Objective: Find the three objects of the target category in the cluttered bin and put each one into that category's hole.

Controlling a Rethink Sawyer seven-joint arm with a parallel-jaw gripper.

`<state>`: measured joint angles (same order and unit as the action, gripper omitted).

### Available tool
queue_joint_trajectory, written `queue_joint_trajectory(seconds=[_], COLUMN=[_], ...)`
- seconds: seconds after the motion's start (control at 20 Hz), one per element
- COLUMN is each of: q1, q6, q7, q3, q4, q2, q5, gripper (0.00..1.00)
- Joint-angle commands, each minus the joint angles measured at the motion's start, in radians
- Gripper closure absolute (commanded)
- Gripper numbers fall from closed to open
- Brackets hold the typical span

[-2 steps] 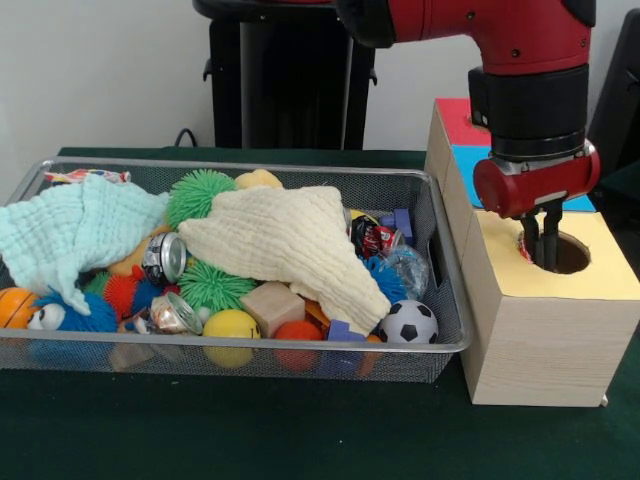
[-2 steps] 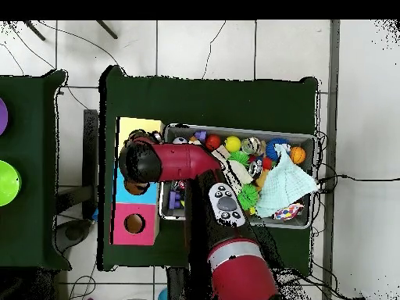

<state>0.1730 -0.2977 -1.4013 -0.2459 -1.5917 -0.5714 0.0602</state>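
In the front view the red and black arm (image 1: 500, 35) comes down over the wooden box (image 1: 540, 320), and the gripper (image 1: 544, 262) hangs with its dark fingers close together, their tips dipping into the round hole (image 1: 570, 253) in the yellow top panel (image 1: 600, 275); something red and silver can be seen beside them in the hole, though whether they are holding it cannot be told. Beside the box, the wire bin (image 1: 440, 270) holds a cream cloth (image 1: 285, 240) draped over the middle, a mint-green cloth (image 1: 70, 230) at one end, green spiky balls (image 1: 200, 195), a crushed can (image 1: 163, 258), a wooden cube (image 1: 272, 306), a yellow ball (image 1: 230, 325) and a small soccer ball (image 1: 408, 322). In the overhead view the arm (image 2: 183, 162) reaches across from the bin (image 2: 306, 139) to the box, whose top shows a yellow panel (image 2: 137, 125), a blue one largely hidden under the wrist, and a pink panel (image 2: 125, 226) with its own hole (image 2: 134, 223). The gripper itself is hidden under the wrist here.
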Motion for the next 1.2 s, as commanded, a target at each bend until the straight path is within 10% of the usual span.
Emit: queue_joint_trajectory(seconds=[0.05, 1.2], q1=[0.024, 0.065], q6=[-0.131, -0.300], q7=[-0.133, -0.068], q3=[-0.059, -0.016], q4=[-0.083, -0.122], q2=[-0.025, -0.161], q5=[-0.036, -0.008], gripper=[1.00, 1.00])
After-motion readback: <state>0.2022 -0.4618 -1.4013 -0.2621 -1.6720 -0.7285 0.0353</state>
